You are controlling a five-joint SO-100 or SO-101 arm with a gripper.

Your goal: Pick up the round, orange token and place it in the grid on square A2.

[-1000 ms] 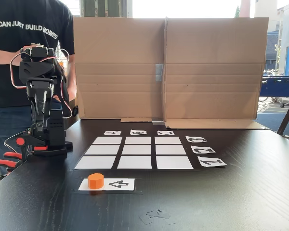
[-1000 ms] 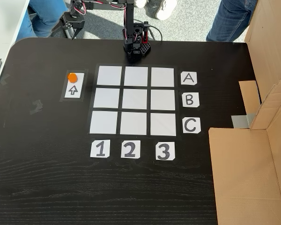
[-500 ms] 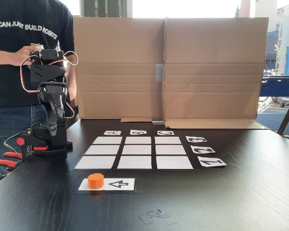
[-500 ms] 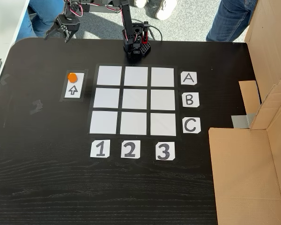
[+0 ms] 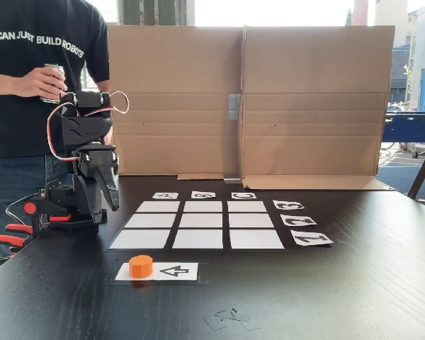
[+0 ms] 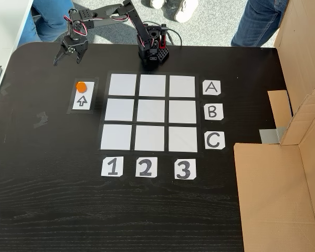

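Small bright-orange plastic puck token (image 6: 81,86) sits on white arrow card (image 6: 82,96), left of frame. Hand (image 6: 67,58) released, fingers spread, empty, above token. Advise: centre over token, descend straight, clench squarely.

Token (image 6: 81,86) showing bright orange; grid (image 6: 151,112) showing white cells on black; table (image 6: 52,199) showing black woodgrain; arm (image 6: 102,16) showing black.

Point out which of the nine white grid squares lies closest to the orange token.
The corner square in row A, column 1. Of all nine cells, it sits right beside the arrow card carrying the token.
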